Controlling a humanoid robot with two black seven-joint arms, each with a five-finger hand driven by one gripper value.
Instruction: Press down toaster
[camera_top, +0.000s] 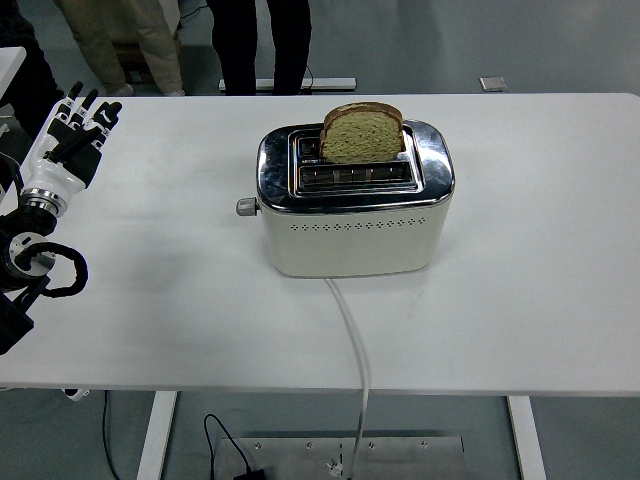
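Observation:
A cream toaster (352, 228) with a chrome top stands at the table's middle. A slice of brown bread (362, 133) sticks up out of its far slot; the near slot (355, 178) is empty. The toaster's lever (245, 207) is a small grey knob on its left end, in the raised position. My left hand (75, 130) is at the table's far left, well left of the toaster, fingers spread and pointing away, holding nothing. My right hand is out of view.
The toaster's white cord (352, 340) runs from its front over the table's near edge (320, 390). Two people's legs (262, 45) stand behind the far edge. Black cables (40, 270) loop by my left arm.

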